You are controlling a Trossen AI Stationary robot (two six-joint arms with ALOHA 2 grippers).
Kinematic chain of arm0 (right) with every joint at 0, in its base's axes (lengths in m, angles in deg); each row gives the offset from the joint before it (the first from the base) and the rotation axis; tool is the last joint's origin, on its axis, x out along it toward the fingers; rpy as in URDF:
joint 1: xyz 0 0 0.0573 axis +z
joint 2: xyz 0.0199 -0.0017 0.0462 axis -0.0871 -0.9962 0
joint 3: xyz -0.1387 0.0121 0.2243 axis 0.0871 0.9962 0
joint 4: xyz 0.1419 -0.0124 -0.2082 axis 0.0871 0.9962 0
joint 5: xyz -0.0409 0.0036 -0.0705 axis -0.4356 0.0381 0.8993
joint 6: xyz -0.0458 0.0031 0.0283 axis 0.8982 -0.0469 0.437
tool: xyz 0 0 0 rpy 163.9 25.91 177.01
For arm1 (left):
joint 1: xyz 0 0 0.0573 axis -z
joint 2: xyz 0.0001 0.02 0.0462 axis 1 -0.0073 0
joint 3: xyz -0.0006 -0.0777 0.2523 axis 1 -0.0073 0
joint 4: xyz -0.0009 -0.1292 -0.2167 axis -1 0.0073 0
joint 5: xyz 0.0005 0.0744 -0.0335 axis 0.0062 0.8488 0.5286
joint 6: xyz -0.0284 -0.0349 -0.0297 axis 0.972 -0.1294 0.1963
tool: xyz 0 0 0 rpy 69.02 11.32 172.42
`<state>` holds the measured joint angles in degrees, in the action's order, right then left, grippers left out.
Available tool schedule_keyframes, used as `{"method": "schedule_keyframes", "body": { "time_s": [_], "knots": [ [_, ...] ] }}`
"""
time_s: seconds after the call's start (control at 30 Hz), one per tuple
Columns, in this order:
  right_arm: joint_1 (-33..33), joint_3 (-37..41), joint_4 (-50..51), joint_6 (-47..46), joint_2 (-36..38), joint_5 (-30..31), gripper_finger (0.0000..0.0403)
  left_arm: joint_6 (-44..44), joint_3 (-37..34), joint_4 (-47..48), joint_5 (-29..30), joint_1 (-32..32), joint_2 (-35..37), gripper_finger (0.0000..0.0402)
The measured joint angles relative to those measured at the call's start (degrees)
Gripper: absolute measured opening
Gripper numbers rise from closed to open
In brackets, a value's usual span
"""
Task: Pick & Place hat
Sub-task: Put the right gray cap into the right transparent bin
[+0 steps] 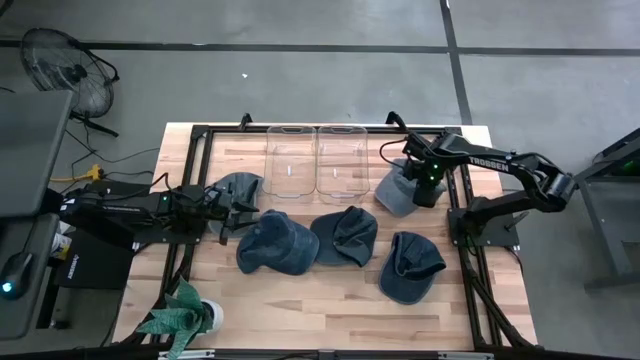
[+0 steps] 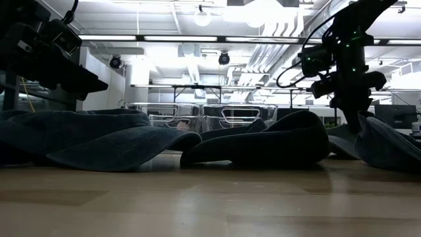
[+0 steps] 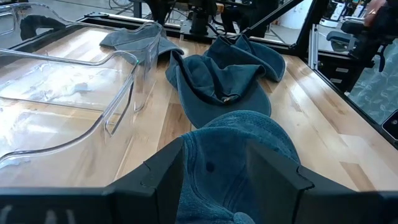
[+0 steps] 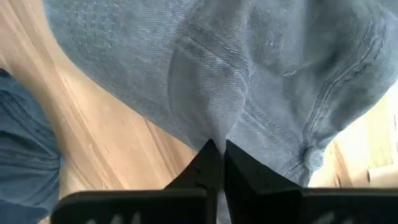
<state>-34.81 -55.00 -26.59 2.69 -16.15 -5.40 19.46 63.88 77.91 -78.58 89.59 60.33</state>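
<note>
The wooden desk (image 1: pixel 330 300) carries five denim caps and two clear plastic bins (image 1: pixel 316 158) set side by side at its far edge. White lettering on the right arm (image 1: pixel 520 175) reads "TROSSEN"; no other writing can be read.

The right gripper (image 1: pixel 428 190) is down on the grey-blue cap (image 1: pixel 397 192) lying just right of the bins, near the desk's far right corner. In the right wrist view its fingers (image 4: pixel 205 167) are pressed together with a fold of that cap's cloth pinched between their tips, and the cap's crown button (image 4: pixel 313 157) shows just beside them.

The left gripper (image 1: pixel 228 208) lies low over the desk's left side, with its fingers spread. It points toward the dark blue cap (image 1: pixel 277 243) in the front middle, whose crown shows between the fingers (image 3: pixel 163 173) in the left wrist view; whether they touch it I cannot tell. Another cap (image 1: pixel 240 186) lies by this gripper, just left of the bins.

A fourth cap (image 1: pixel 346 233) lies in the middle, touching the dark blue one, and the fifth cap (image 1: pixel 410 267) lies to its right, nearer the front.

A small potted plant (image 1: pixel 185 318) stands at the front left corner.
</note>
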Motion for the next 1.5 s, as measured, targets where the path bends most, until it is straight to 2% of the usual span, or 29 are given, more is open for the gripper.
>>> {"method": "schedule_keyframes", "body": {
  "time_s": [0.13,0.37,0.57,0.77,1.2,1.33,1.5],
  "knots": [
    [0.1,0.0,0.3,-0.1,0.0,1.1,0.0005,0.0,0.0,0.0,0.0,0.0,0.0,0.0166],
    [0.1,0.0,2.7,-0.2,0.0,7.3,0.0002,0.0,0.0,0.0,0.0,0.0,0.0,0.0166],
    [0.2,0.0,3.6,-0.2,0.0,7.9,0.0001,0.0,0.0,0.0,0.0,0.0,0.0,0.0166],
    [2.7,-0.4,4.2,0.1,0.2,11.9,0.0001,0.0,0.0,0.0,0.0,0.0,0.0,0.0166],
    [9.8,-11.1,14.0,-0.2,0.2,17.6,0.0,0.0,0.0,0.0,0.0,0.0,0.0,0.0166],
    [10.4,-13.2,17.5,-1.1,0.2,19.9,0.0,0.0,0.0,0.0,-0.1,0.0,0.0,0.0166],
    [10.4,-14.0,19.6,-1.5,1.2,19.8,0.0,0.0,0.0,-0.1,0.0,0.0,0.0,0.0166]
  ]
}}
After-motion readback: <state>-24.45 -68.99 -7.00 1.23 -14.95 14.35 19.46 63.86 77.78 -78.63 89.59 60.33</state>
